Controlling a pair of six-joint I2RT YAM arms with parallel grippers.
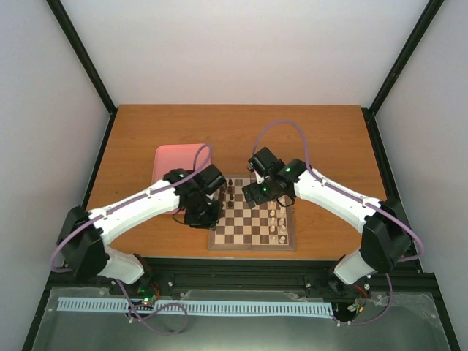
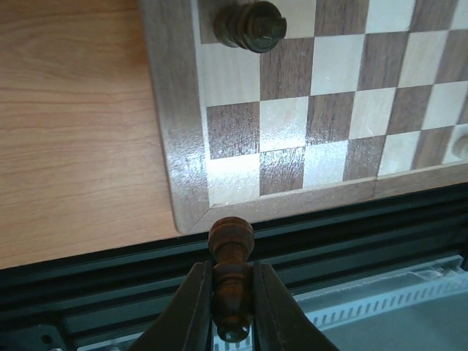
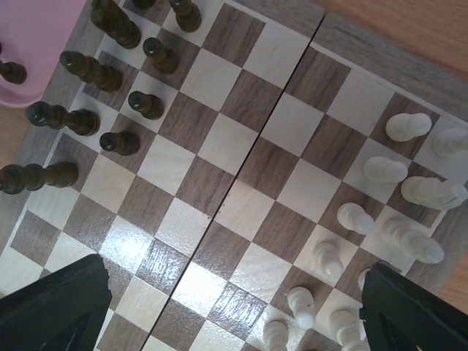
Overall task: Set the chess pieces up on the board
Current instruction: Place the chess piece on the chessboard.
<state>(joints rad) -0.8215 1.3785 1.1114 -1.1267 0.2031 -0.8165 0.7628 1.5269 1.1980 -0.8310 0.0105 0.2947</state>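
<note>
So here your left tool (image 2: 232, 278) was clamped tight on one dark brown piece (image 2: 231, 240), pinched around its body with the base poking out past the fingertips. It hung over the near edge of the surface (image 2: 73, 146), just off the near-left corner of the board (image 2: 175, 131), and the piece wasn't down on any square yet. The squares in that corner were bare, so my guess is that's where it was headed.

Farther back on the left sat the pink tray (image 1: 170, 157), just beside the board's far-left corner. One stray dark piece (image 3: 11, 72) lay in it. I couldn't see into the rest of the tray.

On the board, the dark pieces (image 3: 88, 121) stood in two rows along its left side, roughly nine of them. They filled the far stretch and left the near stretch open.

Your right tool (image 3: 234, 314) hovered over the middle of the board with its fingers spread wide and nothing between them.

Along the board's right side the white pieces (image 3: 387, 170) stood in two rows and looked mostly sorted, though I couldn't count them all.

I'd call the dark side a bit over half done. What's left is the one you were holding, whatever's in the tray, and those open near squares.
</note>
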